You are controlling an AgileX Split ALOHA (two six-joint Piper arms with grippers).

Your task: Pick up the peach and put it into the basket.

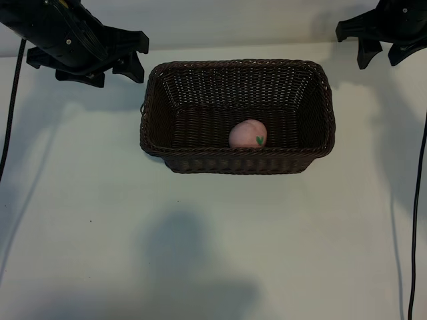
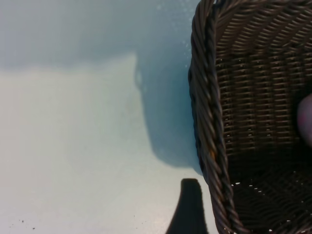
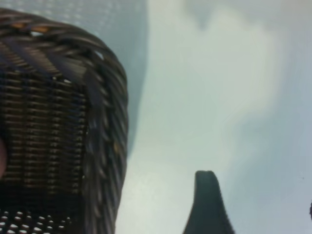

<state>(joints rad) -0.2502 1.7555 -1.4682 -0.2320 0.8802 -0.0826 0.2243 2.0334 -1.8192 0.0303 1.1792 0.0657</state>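
Since the peach (image 1: 247, 134) is already lodged inside the basket (image 1: 320, 100) against its near wall, the left pincer (image 1: 127, 61) and right pincer (image 1: 385, 45), both open and empty, are best kept parked at the worktop's far corners.

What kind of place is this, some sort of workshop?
Probably a robot test bench: a bare white table, two black arms, left tool and right tool, at the far corners, and one basket holding a toy-like peach.
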